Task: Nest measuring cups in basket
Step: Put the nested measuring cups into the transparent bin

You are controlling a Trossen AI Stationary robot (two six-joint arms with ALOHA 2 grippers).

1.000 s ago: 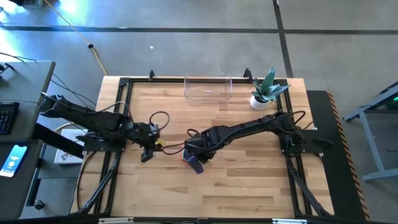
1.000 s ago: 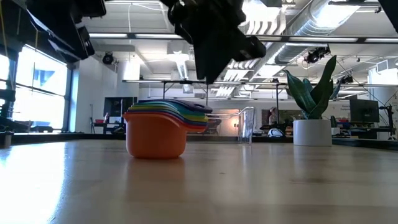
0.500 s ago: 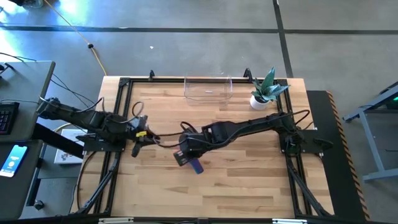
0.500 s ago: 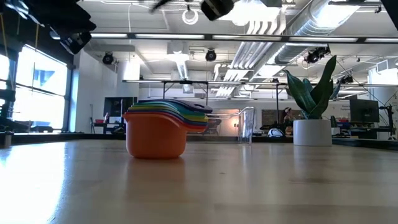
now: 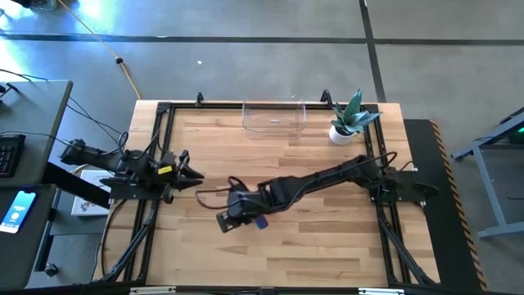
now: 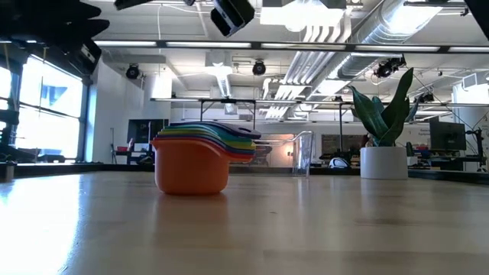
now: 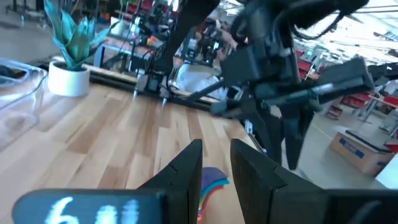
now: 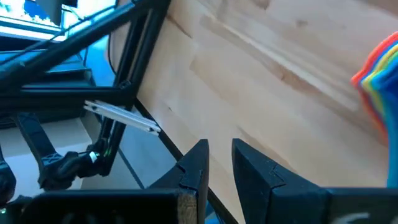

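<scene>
Sitting as one nested stack near the table's middle, slightly toward 7 o'clock, the measuring cups (image 6: 200, 156) are thin hard plastic, probably light and slick; the fanned handles or the orange outer cup's rim look like the best hold, since a pinch on an inner cup could lift it alone. The right gripper (image 5: 226, 220) hovers just beside them at 9 o'clock, fingers narrowly parted, empty. The left gripper (image 5: 190, 170) waits at the 9 o'clock edge, also slightly apart, holding nothing. The basket (image 5: 273, 117) stands empty at 12 o'clock, the potted plant (image 5: 350, 117) just beside it; open wood lies between.
</scene>
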